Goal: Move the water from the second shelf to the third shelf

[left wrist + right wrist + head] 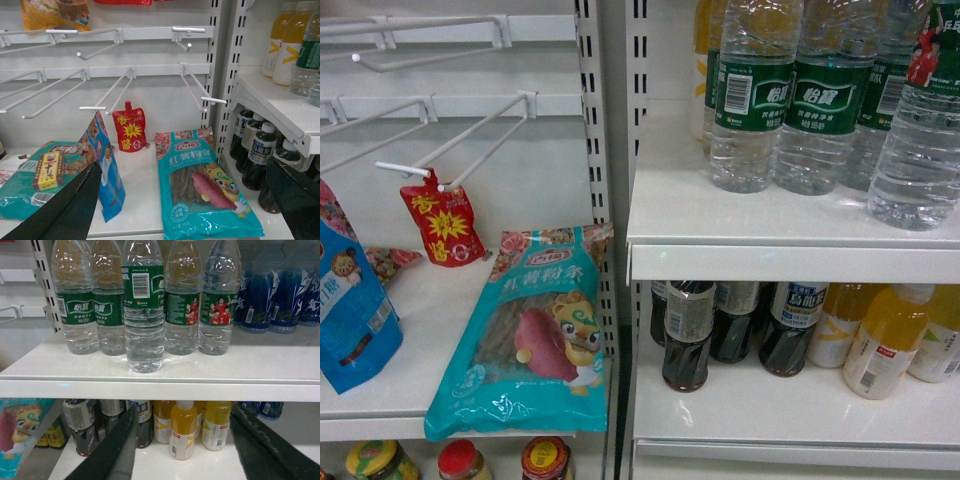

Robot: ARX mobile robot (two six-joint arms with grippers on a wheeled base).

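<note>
Water [144, 305], clear ribbed plastic w/ dark green label, stands upright at front of glossy white shelf [160, 371], ahead of its row. Right gripper [182, 440] jaws apart, empty, below shelf edge. Left gripper [187, 200] jaws apart too.
</note>
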